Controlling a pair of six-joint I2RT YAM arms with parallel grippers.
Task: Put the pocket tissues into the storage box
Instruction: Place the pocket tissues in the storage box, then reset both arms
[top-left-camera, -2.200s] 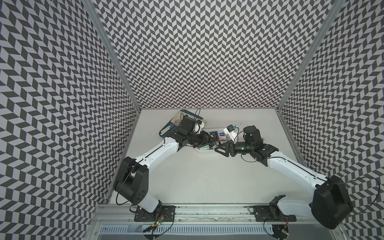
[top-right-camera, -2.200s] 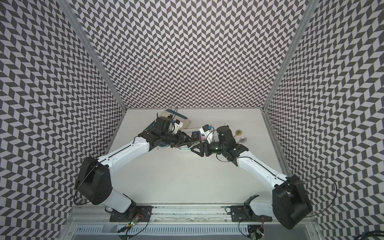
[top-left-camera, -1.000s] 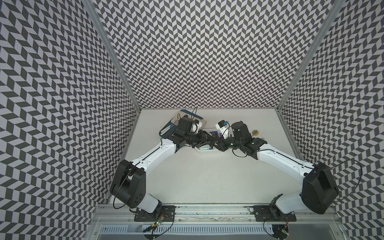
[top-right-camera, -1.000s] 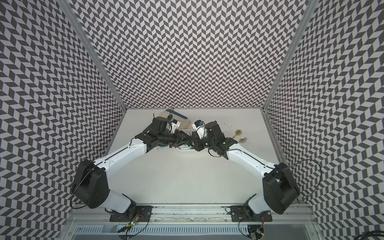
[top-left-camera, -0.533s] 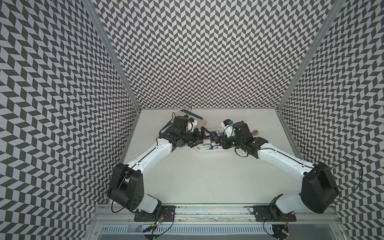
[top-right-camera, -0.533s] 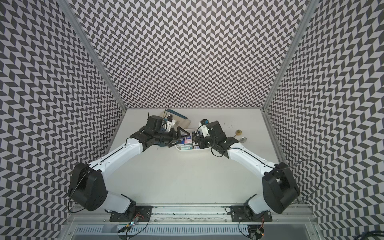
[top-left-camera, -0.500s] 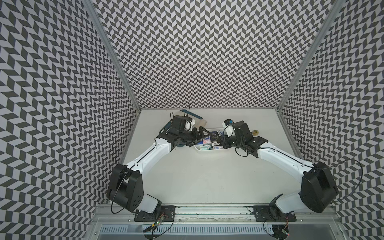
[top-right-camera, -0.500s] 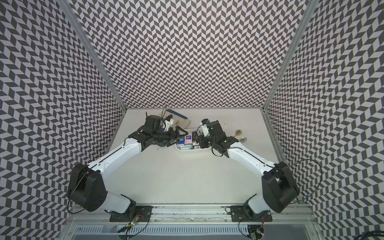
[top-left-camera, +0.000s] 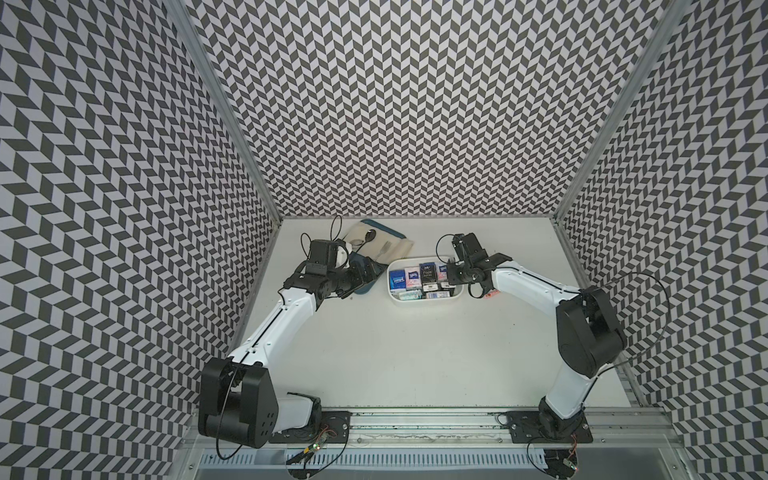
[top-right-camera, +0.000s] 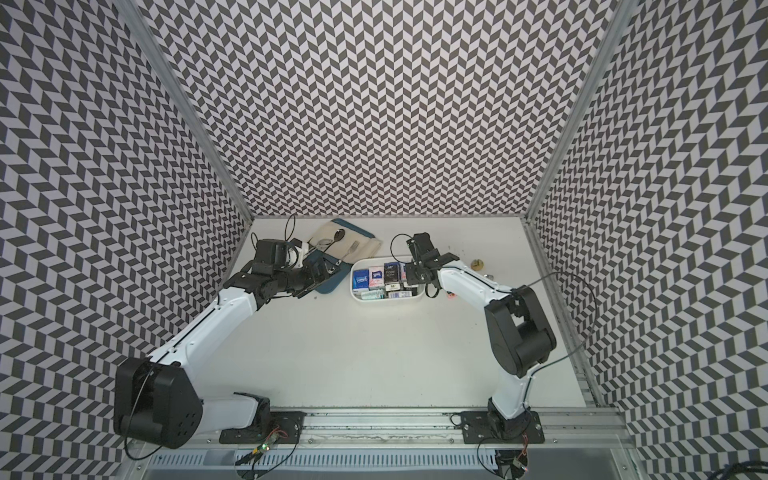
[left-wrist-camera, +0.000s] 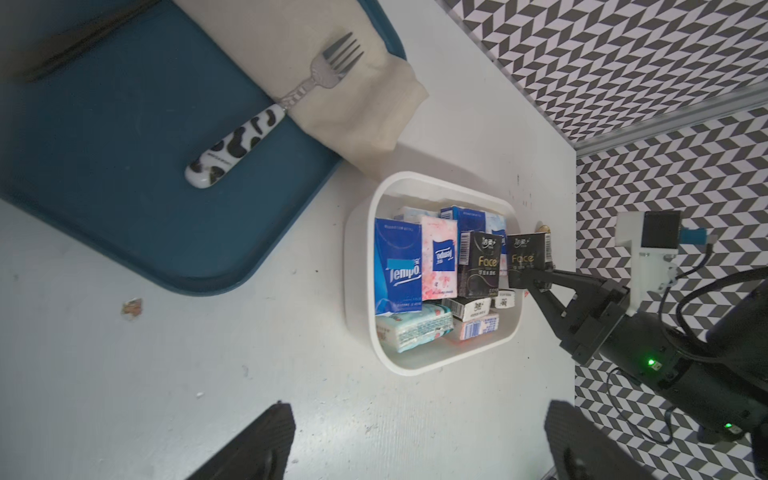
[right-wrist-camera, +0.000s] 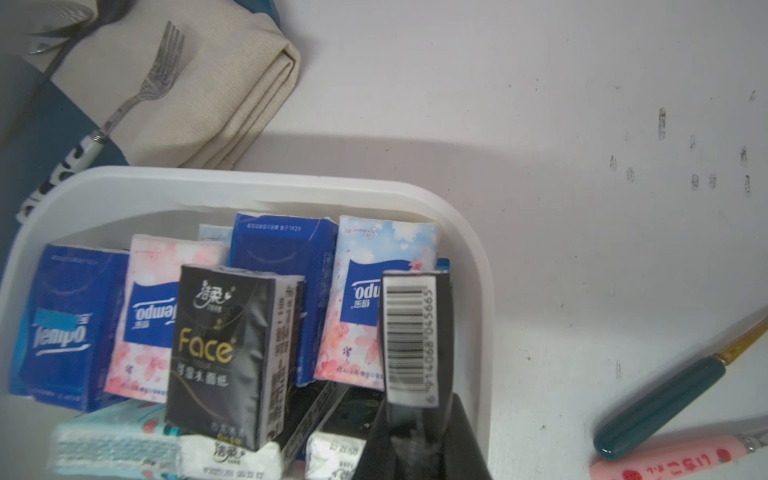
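The white storage box (top-left-camera: 415, 304) (top-right-camera: 386, 300) stands at the table's back middle and holds several pocket tissues: a dark blue packet (left-wrist-camera: 397, 266), a pink-white one (left-wrist-camera: 440, 257), a black "Face" one (left-wrist-camera: 482, 266) and a teal one (left-wrist-camera: 415, 328). My right gripper (top-left-camera: 451, 274) (right-wrist-camera: 415, 399) is shut on another black "Face" packet (left-wrist-camera: 527, 257) (right-wrist-camera: 411, 332). It holds that packet upright over the box's right end. My left gripper (top-left-camera: 370, 270) (left-wrist-camera: 417, 419) is open and empty, left of the box over the tray's corner.
A blue tray (left-wrist-camera: 124, 166) with a folded beige cloth (left-wrist-camera: 365, 104) and a fork (left-wrist-camera: 291, 95) lies left of and behind the box. A teal handle (right-wrist-camera: 660, 403) and a pink handle (right-wrist-camera: 665, 461) lie on the table right of the box.
My left gripper has opened and drawn back leftward out of the box to above the tray. My right gripper has come down and closed on the black packet.
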